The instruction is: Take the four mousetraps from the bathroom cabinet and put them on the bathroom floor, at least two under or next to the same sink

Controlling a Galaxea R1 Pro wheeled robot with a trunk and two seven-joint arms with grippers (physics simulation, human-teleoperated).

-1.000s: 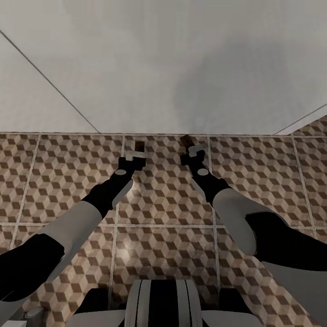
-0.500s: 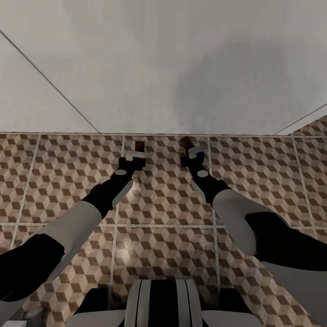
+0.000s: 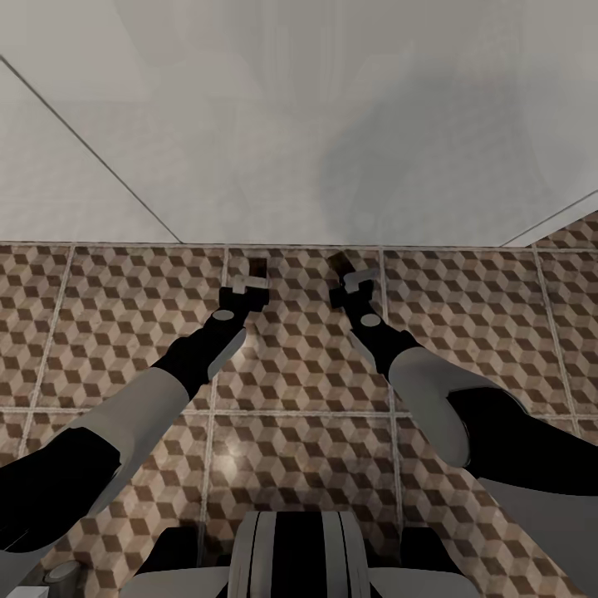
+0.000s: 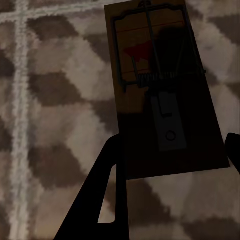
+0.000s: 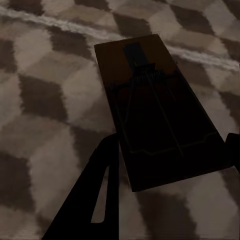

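Observation:
Two mousetraps show, one in each gripper, low over the cube-patterned bathroom floor [image 3: 124,332]. My left gripper [image 3: 252,281] is shut on a brown mousetrap [image 3: 257,267]; the left wrist view shows its wire, spring and red mark [image 4: 160,100] between dark fingers [image 4: 105,200]. My right gripper [image 3: 347,278] is shut on another mousetrap [image 3: 336,261], seen dark and in shadow in the right wrist view [image 5: 155,110] just above the tiles. Both traps are close to the floor's far edge. The cabinet is out of view, and I cannot make out a sink.
A pale white surface [image 3: 299,124] rises beyond the tiles' far edge, crossed by thin diagonal seams and soft shadows. My own base [image 3: 295,556] sits at the near edge of the head view. Patterned tiles spread to both sides of the arms.
Both grippers have eased slightly lower with their traps, the right one a little more. The traps look darker, deeper in shadow.

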